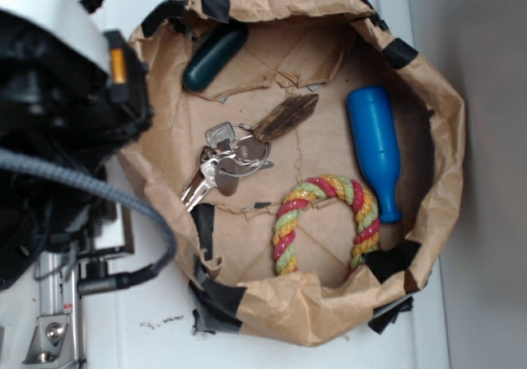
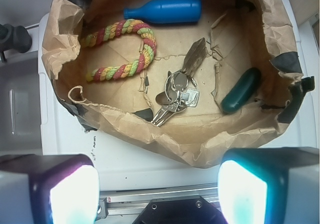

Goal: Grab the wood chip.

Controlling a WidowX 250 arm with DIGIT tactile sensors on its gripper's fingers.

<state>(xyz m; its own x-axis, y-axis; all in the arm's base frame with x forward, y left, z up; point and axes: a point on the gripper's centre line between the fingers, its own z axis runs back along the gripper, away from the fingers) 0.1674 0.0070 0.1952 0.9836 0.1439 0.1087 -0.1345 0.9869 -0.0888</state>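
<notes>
The wood chip [image 1: 286, 117] is a thin dark-brown sliver with pointed ends, lying flat on the floor of a rolled-down brown paper bag [image 1: 313, 307]. One end touches the silver bunch of keys [image 1: 226, 161]. In the wrist view the wood chip [image 2: 195, 56] lies near the middle of the bag [image 2: 200, 139], just above the keys [image 2: 176, 96]. My gripper [image 2: 157, 189] is open, its two fingers wide apart with nothing between them. It hangs outside the bag, over the white table and a metal rail, well short of the chip. The exterior view shows only my black arm [image 1: 58, 122].
Also in the bag are a dark green cylinder [image 1: 214, 56] [image 2: 241, 90], a blue bottle [image 1: 375, 147] [image 2: 165, 10] and a coloured rope ring [image 1: 325, 221] [image 2: 122, 49]. The crumpled bag wall stands between my gripper and the contents.
</notes>
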